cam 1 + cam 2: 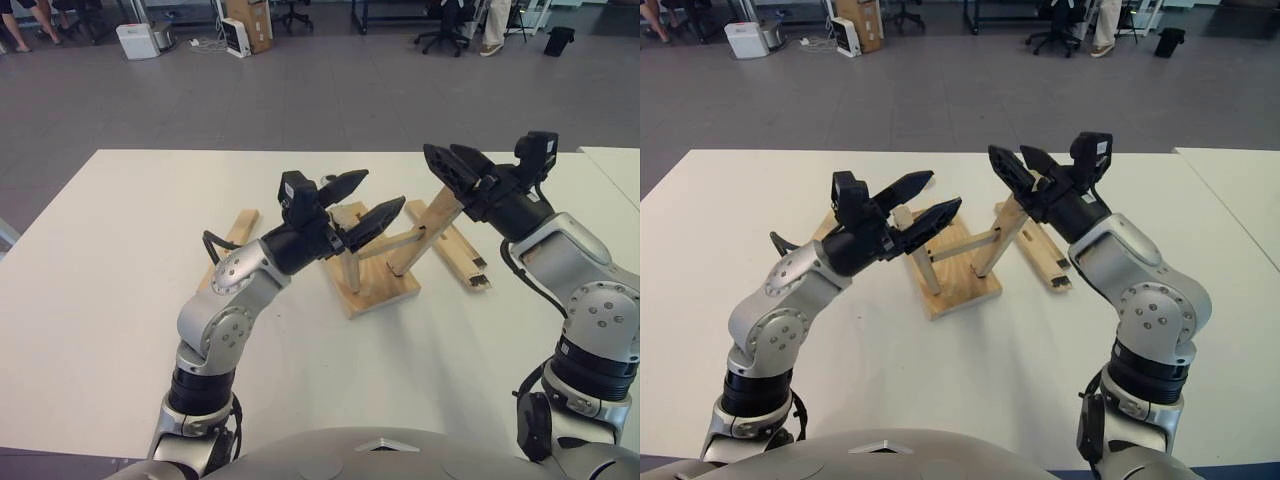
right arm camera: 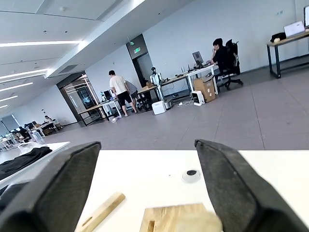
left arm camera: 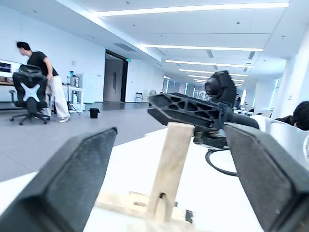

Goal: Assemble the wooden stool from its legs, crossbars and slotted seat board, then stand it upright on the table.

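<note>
pale seat board (image 1: 383,288) flat, two legs (image 1: 351,270) up, crossbar (image 1: 385,246) between them

Head stereo pair overhead; wrist cameras low, level, both facing out across room

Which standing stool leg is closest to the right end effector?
The tilted leg on the robot's right: its top sits just below the right end effector. The other leg stands beside the left end effector.

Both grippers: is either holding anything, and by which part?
Nothing is held. The left gripper is open over the seat board; the right gripper is open over the top end of one leg.
</note>
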Tool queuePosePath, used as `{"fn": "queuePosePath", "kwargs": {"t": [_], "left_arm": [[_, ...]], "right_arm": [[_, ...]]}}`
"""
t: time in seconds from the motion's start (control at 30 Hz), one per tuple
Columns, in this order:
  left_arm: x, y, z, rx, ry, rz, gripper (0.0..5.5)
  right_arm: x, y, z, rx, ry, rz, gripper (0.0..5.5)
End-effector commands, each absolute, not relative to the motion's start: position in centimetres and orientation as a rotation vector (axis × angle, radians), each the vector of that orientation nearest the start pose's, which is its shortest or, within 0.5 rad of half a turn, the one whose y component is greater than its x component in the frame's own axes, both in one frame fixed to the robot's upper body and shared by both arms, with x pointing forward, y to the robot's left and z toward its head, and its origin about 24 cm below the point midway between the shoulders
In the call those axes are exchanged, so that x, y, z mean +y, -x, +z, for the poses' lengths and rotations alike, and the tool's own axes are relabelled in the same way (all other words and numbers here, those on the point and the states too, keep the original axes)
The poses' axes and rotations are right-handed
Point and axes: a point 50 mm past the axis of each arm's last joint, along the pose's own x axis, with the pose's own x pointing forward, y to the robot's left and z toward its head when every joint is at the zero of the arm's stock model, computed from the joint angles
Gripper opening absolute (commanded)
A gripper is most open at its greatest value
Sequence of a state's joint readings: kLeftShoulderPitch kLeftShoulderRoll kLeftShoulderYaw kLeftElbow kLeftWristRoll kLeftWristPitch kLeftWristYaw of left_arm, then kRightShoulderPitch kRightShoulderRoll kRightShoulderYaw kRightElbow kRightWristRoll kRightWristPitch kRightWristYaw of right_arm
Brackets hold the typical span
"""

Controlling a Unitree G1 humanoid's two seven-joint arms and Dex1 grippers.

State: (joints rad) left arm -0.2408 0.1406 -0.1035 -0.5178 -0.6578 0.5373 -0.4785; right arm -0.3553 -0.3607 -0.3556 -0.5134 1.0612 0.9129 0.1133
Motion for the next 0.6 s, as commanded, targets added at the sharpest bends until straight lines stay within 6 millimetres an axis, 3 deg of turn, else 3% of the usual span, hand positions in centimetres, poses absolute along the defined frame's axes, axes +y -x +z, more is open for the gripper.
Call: {"fn": "queuePosePath", "kwargs": {"t": [0.03,0.1,0.2,0.27,0.3,0.37,0.47,0.53,0.6], "left_arm": [[9.0,-23.6,19.4,-0.301,0.433,-1.052,4.07],[8.9,-23.3,21.1,-0.368,0.515,-1.118,4.07],[8.8,-24.6,23.4,-0.454,0.514,-1.014,4.07],[8.0,-24.8,23.8,-0.479,0.439,-0.982,4.07],[7.7,-25.0,23.5,-0.472,0.422,-0.956,4.07],[6.9,-25.3,20.9,-0.343,0.351,-0.921,4.07],[6.6,-24.0,12.0,0.088,0.175,-0.883,4.07],[6.8,-22.9,10.0,0.172,0.165,-0.860,4.07],[6.9,-23.1,9.8,0.167,0.165,-0.839,4.07]], "right_arm": [[-18.2,-25.9,22.2,-0.121,-0.387,0.615,3.66],[-18.2,-26.1,23.0,-0.146,-0.377,0.621,3.66],[-18.8,-26.5,24.8,-0.222,-0.360,0.609,3.66],[-19.1,-27.1,25.9,-0.288,-0.385,0.584,3.66],[-19.0,-27.4,25.6,-0.282,-0.390,0.574,3.66],[-18.4,-27.8,22.6,-0.172,-0.391,0.576,3.66],[-16.5,-26.8,15.8,0.083,-0.336,0.622,3.66],[-15.5,-25.7,13.8,0.141,-0.337,0.657,3.66],[-15.3,-25.7,13.9,0.119,-0.348,0.662,3.66]]}}
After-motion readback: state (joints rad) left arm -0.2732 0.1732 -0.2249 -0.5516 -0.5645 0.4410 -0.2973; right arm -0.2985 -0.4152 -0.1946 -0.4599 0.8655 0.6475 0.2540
